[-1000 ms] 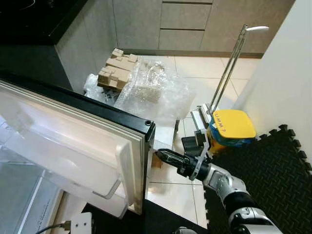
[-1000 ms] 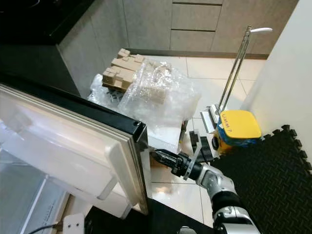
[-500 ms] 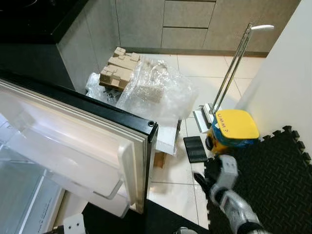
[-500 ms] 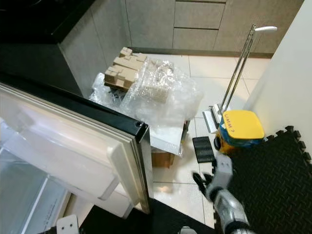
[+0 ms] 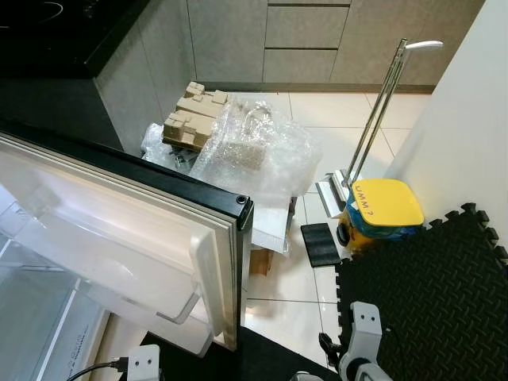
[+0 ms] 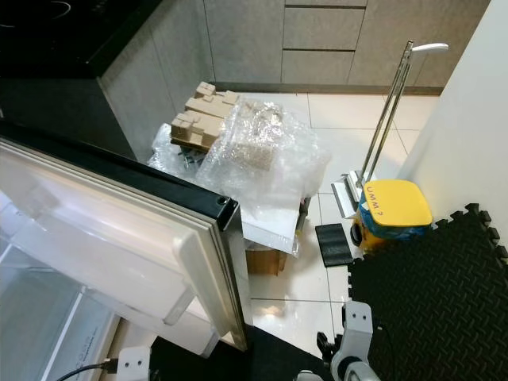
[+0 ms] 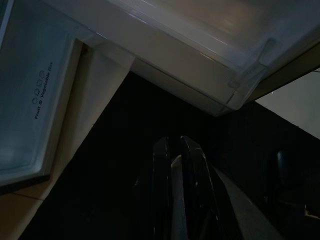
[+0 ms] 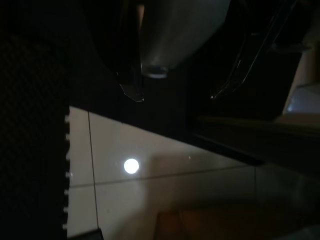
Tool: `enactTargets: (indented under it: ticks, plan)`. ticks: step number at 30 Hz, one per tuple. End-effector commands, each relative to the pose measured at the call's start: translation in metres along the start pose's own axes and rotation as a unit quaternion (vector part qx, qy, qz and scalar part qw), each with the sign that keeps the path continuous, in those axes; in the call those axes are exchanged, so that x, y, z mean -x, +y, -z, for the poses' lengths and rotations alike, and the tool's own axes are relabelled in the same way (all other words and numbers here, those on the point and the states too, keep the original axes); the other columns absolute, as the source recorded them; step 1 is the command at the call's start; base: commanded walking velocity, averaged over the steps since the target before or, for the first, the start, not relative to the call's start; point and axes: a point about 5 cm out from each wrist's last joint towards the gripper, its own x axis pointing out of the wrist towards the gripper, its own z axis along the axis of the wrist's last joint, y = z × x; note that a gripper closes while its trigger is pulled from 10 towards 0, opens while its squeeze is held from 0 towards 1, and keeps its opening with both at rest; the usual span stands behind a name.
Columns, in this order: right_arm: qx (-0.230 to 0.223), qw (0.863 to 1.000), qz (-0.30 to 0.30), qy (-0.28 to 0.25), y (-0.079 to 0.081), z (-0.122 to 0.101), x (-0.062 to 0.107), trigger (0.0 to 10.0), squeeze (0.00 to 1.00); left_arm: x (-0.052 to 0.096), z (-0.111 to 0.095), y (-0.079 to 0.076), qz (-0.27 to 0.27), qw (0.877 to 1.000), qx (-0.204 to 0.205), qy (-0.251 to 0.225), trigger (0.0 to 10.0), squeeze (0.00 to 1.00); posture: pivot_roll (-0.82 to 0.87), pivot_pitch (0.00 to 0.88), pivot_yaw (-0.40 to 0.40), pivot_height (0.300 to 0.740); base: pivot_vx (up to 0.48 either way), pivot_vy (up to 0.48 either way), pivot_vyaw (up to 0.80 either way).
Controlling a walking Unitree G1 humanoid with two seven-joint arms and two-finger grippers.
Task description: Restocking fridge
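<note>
Fridge door (image 5: 151,238): stands open at the robot's left, white inner shelves showing, black edge toward the tiled floor (image 5: 278,305). Left gripper (image 7: 177,150): fingers pressed together, empty, hanging low over the dark mat below the door; right gripper (image 8: 182,85): fingers spread apart, holding nothing, above mat edge and tile. Beyond the door: bubble wrap (image 5: 250,155), cardboard packing (image 5: 190,111), yellow mop bucket (image 5: 381,208) (near the wall).

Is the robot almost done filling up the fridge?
Not nearly. Done: the fridge door stands open, its shelf bare. In hand: nothing; the right gripper hangs open and empty above the floor tiles, the left gripper shut and empty. Left: all the stocking; no food is visible.
</note>
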Motion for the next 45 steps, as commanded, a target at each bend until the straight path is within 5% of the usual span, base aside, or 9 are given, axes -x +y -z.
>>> enactTargets:
  ticks: [1,45]
  plan:
    - [0.004,1.0,0.008,0.017,-0.003,0.01,0.004,10.0,0.0,0.006,0.012,0.004,0.006,1.0,-0.011,0.028,10.0,0.0,-0.1,0.133,0.014,0.716,-0.27,0.0,0.0]
    - [0.021,0.999,0.017,0.042,-0.003,0.021,0.007,10.0,0.0,0.004,0.01,0.008,0.032,0.999,-0.033,0.028,10.0,0.0,-0.11,0.118,0.027,0.716,-0.329,0.0,0.0]
